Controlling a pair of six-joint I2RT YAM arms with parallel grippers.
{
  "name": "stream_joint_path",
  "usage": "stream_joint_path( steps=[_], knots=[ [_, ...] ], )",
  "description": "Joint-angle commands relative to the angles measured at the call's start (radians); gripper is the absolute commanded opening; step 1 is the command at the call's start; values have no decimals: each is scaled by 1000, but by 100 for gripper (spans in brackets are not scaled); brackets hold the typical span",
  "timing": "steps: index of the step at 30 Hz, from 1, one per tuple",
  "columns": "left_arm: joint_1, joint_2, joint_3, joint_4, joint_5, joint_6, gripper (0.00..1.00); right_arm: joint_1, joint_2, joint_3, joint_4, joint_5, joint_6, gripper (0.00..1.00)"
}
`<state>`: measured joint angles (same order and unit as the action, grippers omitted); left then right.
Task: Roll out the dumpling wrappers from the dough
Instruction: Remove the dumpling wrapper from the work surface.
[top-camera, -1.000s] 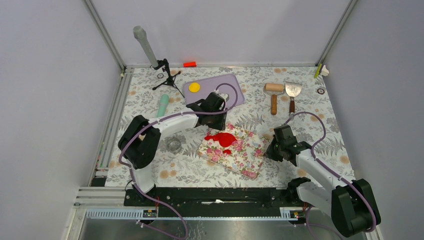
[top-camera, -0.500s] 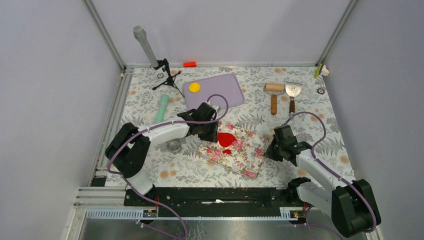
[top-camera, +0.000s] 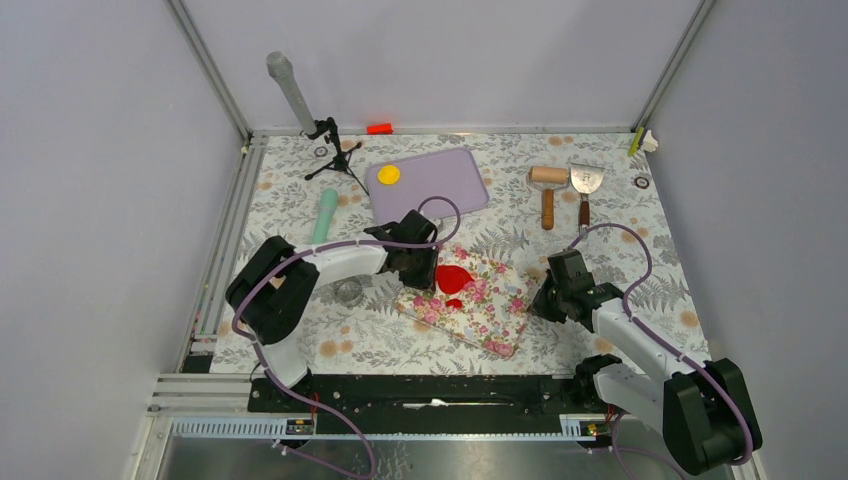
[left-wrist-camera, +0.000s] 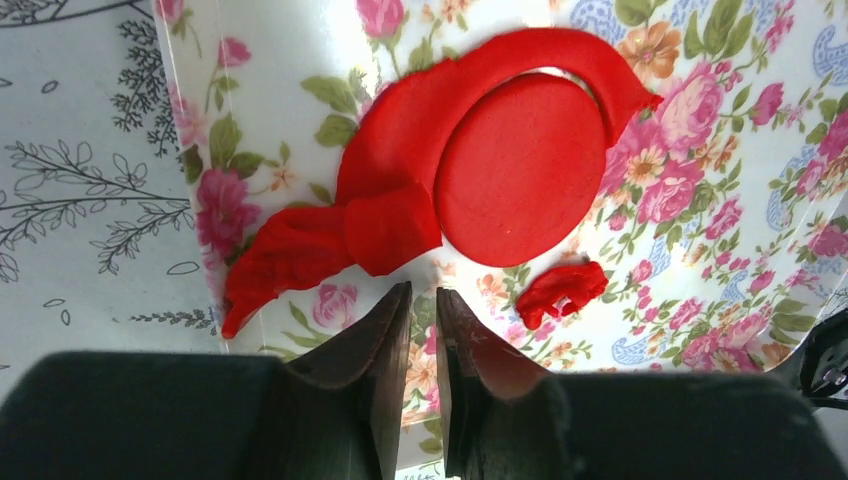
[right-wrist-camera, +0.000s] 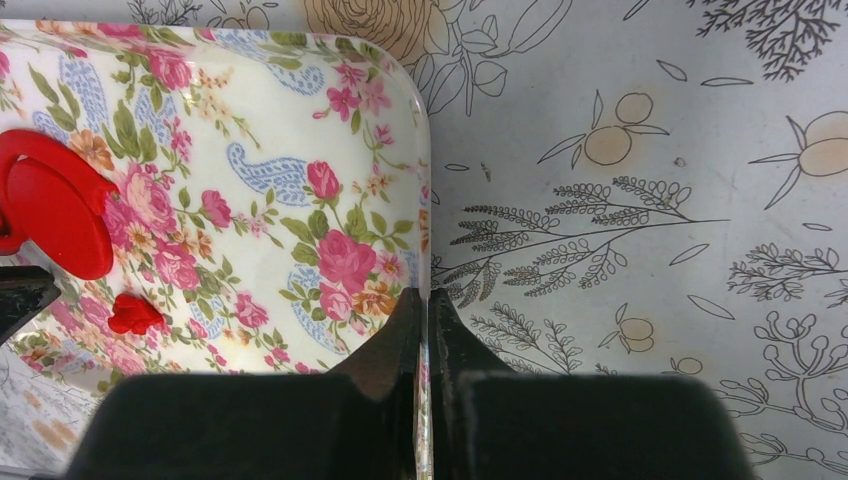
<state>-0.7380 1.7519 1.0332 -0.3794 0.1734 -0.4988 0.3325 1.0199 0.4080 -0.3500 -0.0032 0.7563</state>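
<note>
Left claw (left-wrist-camera: 422, 292) (barely parted, empty) hovers beside the dough (left-wrist-camera: 395, 225)

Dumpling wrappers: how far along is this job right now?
Done: a yellow round clay disc lies on the lilac tray, and a red round clay disc is cut out on the floral board. In hand: the left gripper, slightly open and empty, hovers by the ragged red clay scrap; the right gripper pinches the board's edge. Left: clearing scraps and moving the red disc.
</note>
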Motion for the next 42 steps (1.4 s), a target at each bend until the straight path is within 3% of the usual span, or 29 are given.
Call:
stream_joint_path(
  steps=[1,11,24,31,42],
  knots=[
    [5,17,39,28,-30,8,22,-5,-2,8,-4,6,-20,0],
    [26,82,202,-18,-109,56,22,-6,-4,6,-4,6,-22,0],
    [48,138,400,-98,-101,108,23,-6,1,6,1,6,-25,0],
    [48,-77,266,-72,-94,46,27,-5,8,8,3,6,-27,0],
    [25,-129,-1,-8,43,-34,24,-6,6,6,2,6,-27,0]
  ],
)
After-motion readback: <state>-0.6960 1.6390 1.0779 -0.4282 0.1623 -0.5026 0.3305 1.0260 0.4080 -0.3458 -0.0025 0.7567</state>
